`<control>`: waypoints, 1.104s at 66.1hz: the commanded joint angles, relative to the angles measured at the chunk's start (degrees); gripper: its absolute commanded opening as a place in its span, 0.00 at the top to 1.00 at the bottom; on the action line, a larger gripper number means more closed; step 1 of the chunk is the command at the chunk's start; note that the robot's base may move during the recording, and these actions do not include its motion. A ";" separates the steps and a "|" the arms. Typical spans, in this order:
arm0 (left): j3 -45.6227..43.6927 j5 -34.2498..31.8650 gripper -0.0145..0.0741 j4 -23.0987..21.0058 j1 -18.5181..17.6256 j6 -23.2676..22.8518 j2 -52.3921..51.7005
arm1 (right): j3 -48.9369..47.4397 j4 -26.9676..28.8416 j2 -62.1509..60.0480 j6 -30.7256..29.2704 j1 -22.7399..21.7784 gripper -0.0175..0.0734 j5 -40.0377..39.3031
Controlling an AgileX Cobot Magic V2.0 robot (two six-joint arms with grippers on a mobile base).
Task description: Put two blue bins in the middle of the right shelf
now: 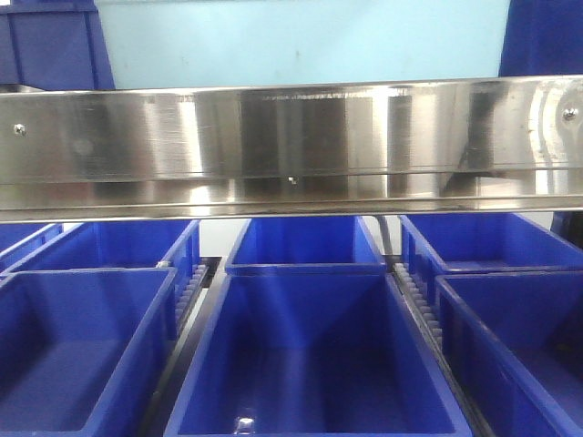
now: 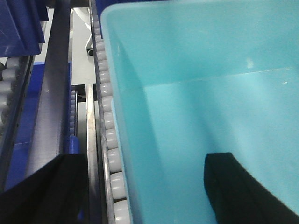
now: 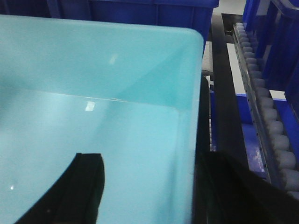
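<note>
Several blue bins stand in rows on roller tracks in the front view; the nearest middle bin (image 1: 314, 364) is empty. In both wrist views is another bin, the pale cyan one above the steel beam. My left gripper (image 2: 145, 161) is open and straddles the bin's left wall (image 2: 122, 140), with one finger (image 2: 51, 191) outside over the rail and the other finger (image 2: 233, 186) inside the bin. My right gripper (image 3: 154, 158) is open astride the bin's right wall (image 3: 189, 140), one finger (image 3: 79, 191) inside and one finger (image 3: 233, 191) outside. Neither gripper shows in the front view.
A wide steel shelf beam (image 1: 291, 146) crosses just above the bins. White rollers (image 2: 112, 140) line the track beside the left wall, and another roller strip (image 3: 271, 126) runs to the right. More blue bins (image 1: 82, 346) (image 1: 519, 337) flank the middle one closely, and another bin (image 3: 149, 14) stands behind it.
</note>
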 commanded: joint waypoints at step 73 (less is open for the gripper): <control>-15.86 37.34 0.36 -14.12 2.34 -4.30 5.98 | -20.96 17.67 8.09 -3.55 -3.35 0.44 46.40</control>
